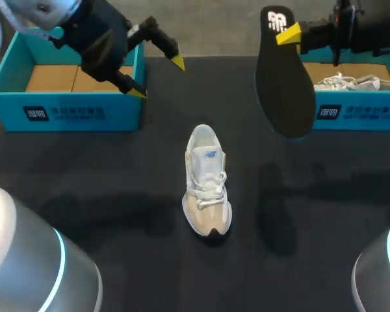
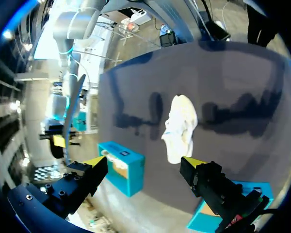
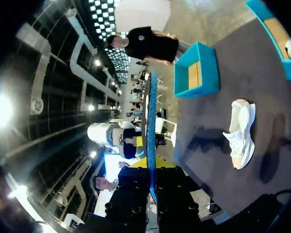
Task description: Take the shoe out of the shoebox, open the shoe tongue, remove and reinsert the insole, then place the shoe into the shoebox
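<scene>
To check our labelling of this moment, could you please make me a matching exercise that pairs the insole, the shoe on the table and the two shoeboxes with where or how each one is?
Things:
1. insole
2. shoe
3. left shoebox
4. right shoebox

Places or states:
A. holds a second white shoe
B. stands on the table, between the boxes
C. held up off the table in the right gripper
D. brown floor showing, no shoe seen in it

Pairs: 1-C, 2-B, 3-D, 4-A
</scene>
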Available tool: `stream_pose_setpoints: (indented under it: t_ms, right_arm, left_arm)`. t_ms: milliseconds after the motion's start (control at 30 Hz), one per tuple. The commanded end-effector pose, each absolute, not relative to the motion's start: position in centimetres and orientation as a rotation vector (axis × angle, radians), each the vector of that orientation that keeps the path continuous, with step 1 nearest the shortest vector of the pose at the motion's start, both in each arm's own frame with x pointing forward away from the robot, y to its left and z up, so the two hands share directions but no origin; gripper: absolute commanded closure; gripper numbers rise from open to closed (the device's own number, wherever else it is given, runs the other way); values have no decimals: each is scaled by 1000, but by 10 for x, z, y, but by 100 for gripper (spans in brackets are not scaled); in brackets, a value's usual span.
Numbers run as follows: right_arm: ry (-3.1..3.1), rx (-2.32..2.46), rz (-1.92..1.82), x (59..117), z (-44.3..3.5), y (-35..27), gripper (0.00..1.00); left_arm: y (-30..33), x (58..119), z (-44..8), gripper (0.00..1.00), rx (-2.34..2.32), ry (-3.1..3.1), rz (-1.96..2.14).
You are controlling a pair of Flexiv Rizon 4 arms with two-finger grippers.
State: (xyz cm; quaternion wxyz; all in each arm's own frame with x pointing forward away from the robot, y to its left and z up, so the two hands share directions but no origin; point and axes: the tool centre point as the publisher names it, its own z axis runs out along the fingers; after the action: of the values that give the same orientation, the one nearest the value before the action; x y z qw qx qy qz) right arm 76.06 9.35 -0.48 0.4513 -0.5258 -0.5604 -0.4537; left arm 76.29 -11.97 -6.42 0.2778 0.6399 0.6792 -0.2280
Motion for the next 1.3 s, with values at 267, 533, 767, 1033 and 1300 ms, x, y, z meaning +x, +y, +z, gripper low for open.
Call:
stream_pose_setpoints:
  t_ms: [267,533,767,1033,1300]
  right_arm:
    - [-1300,-1373,-1057,778,-23,126,100]
    - [-1255,-1412,-1053,778,-25,133,100]
    - [-1206,-1458,-1065,785,-37,143,100]
    - [-1158,-1455,-1095,795,-42,170,100]
    - [-1138,-1438,-1116,808,-44,193,100]
  left_arm:
    - [-132,767,-59,0,1406,1282,-1008]
    - [-139,768,-49,0,1399,1203,-1038]
    - [-158,769,-49,0,1383,1133,-1107]
    - [-183,770,-47,0,1384,1074,-1147]
    - [-200,770,-48,0,1367,1042,-1186]
